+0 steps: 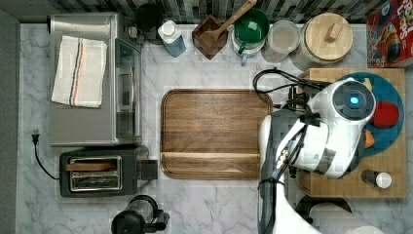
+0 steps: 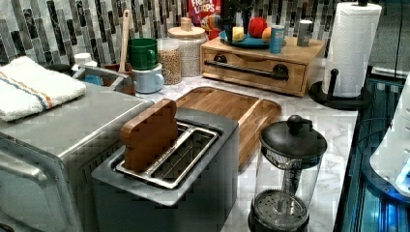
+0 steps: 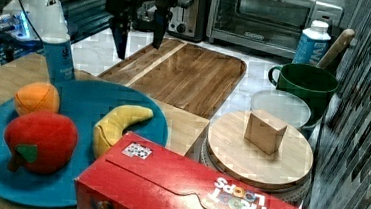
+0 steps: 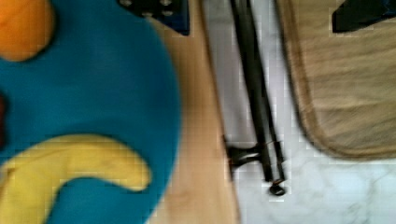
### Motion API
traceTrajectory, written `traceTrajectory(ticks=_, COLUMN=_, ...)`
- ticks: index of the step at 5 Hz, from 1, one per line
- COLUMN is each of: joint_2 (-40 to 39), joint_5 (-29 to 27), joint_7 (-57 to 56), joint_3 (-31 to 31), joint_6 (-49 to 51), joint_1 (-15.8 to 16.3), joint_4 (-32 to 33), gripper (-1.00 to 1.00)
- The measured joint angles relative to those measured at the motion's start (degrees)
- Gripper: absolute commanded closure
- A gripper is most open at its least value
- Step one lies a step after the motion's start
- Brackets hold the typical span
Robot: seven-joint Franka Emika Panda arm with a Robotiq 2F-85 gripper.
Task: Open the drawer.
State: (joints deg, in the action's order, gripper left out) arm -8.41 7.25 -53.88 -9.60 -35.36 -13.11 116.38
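Drawer (image 2: 254, 72) of light bamboo wood, with a long black bar handle (image 4: 256, 88) across its front, sits closed in a light wooden box (image 2: 263, 60) on the marble counter. In the right view the black gripper (image 3: 137, 35) hangs with jaws spread apart and empty; in the wrist view the handle runs between the two fingertips. On the box top a round blue plate (image 3: 80, 111) holds a red plush apple (image 3: 40, 140), an orange (image 3: 36, 98) and a yellow banana (image 3: 116, 124). Beyond it a red cereal box (image 3: 206, 199) reads "FROOT LOOPS". A walnut-brown rounded cutting board (image 1: 214, 134) lies beside the handle
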Motion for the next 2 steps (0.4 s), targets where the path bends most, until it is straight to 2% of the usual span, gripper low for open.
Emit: traceTrajectory(ticks=2, joint_2=-0.20, joint_5=-2.07, joint_7=0.08, joint_3=-0.76, joint_6=-6.21, joint_1=0.58, joint_4=2.01, gripper=-1.00)
